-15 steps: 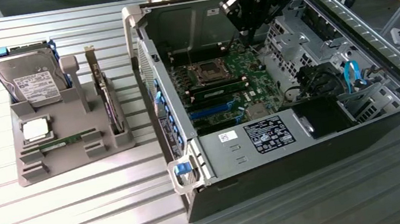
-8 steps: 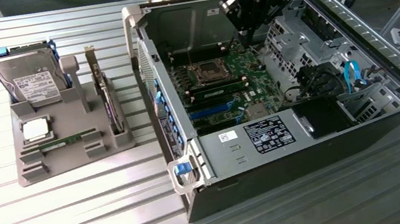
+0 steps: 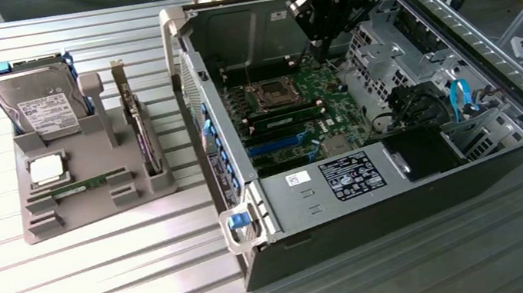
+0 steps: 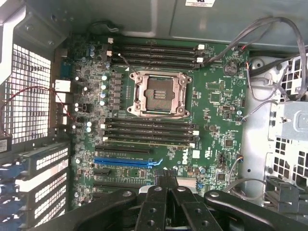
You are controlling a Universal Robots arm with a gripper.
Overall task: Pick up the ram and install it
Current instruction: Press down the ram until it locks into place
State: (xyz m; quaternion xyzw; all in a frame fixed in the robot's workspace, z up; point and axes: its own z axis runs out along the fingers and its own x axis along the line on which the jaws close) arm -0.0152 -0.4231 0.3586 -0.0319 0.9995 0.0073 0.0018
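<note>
- Two fingers of my gripper are pressed together, tip against tip, and nothing is pinched between them.
- I hang inside the open computer case, over the motherboard, which lies flat below me.
- Just beyond my fingertips on the board is a blue slot. Past it is a bank of long black memory slots with white latches at their ends.
- One slot in that bank holds a seated stick. In the exterior view it reads as a green strip with dark chips.
- Farther on is the bare processor socket in its metal frame, with another bank of slots behind it.
- The ram is well apart from me, outside the case on the exterior view's left.
- It lies low in a grey holder tray on the slatted counter.
- It is thin, narrow and green with dark parts along it. I cannot make out a label.
- Its long axis runs across the exterior view from left to right, its right end a little higher in the picture. It lies roughly parallel to the case's long side wall.
- Behind it on the tray is a processor chip, then a hard drive propped upright. A dark expansion card stands on edge beside them.
</note>
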